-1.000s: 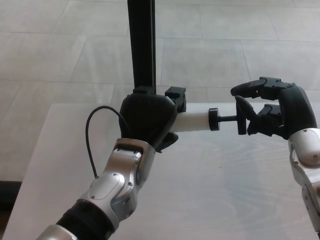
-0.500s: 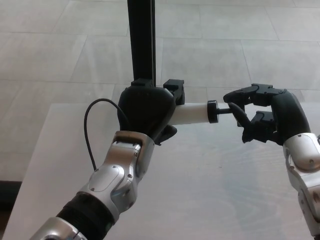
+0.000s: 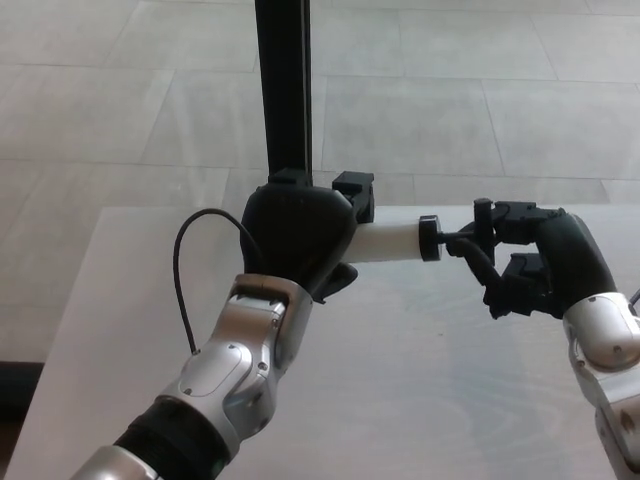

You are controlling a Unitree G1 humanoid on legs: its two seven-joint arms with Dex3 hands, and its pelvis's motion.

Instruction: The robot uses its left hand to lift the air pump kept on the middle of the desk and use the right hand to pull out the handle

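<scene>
Now the right hand [image 3: 535,260] has curled in on the handle [image 3: 483,222], where half a second ago its fingers were only reaching toward it from the 3 o'clock side. The handle's crossbar shows upright between the thumb and the two thick fingers, which are closed around it, and the thin black rod [image 3: 458,240] shows bare between the handle and the pump's end cap. The hand sits a touch lower and farther toward 9 o'clock than before.

Over to the left hand [image 3: 297,232]: it stays wrapped tight around the white barrel of the air pump [image 3: 385,242], holding it clear above the counter [image 3: 420,390], barrel lying level and pointing toward 3 o'clock. It has barely moved since the earlier frame. The white barrel pokes out of the fist, ending in the dark cap. A black hose [image 3: 190,260] loops out at 9 o'clock from the hand and runs down beside the silver forearm.

Behind the left hand, at 12 o'clock, a black post [image 3: 284,85] rises out of frame, with pale floor tiles [image 3: 480,110] beyond the counter edge.
</scene>
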